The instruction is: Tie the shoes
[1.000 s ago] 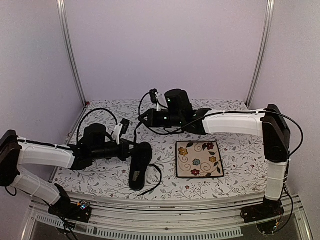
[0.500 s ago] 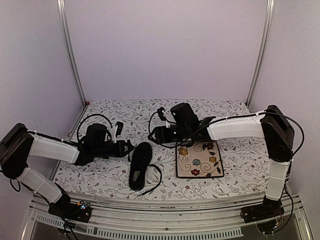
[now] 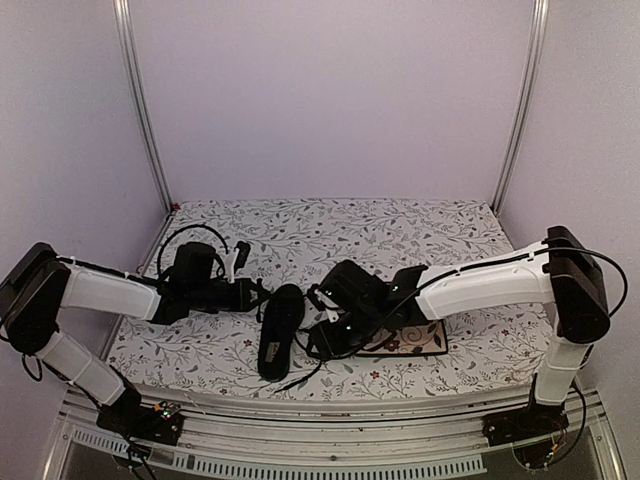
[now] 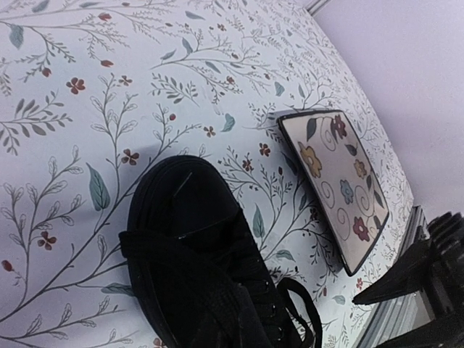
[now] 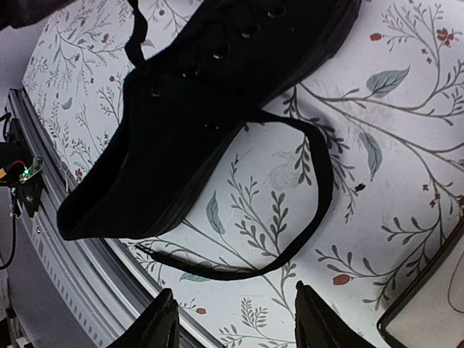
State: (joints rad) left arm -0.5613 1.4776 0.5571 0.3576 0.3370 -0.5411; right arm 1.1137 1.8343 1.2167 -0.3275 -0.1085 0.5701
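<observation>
The left arm (image 3: 105, 292) rises from the near-left base out to the left, elbow bent sharp, white forearm running flat to the right. Its black left wrist (image 3: 195, 272) sits level. The left pincer (image 3: 252, 294) points right toward centre, jaws closed tight; can't tell whether anything is pinched. Its own fingers are barely visible in the left wrist view. The right arm (image 3: 485, 280) stands near vertical from the near-right base, elbow high at the right edge, white forearm sloping down and left. The right wrist (image 3: 352, 295) is pitched down. The right pincer (image 3: 314, 343) aims near-left, low. In the right wrist view its fingers (image 5: 159, 326) stand apart, nothing gripped between them.
</observation>
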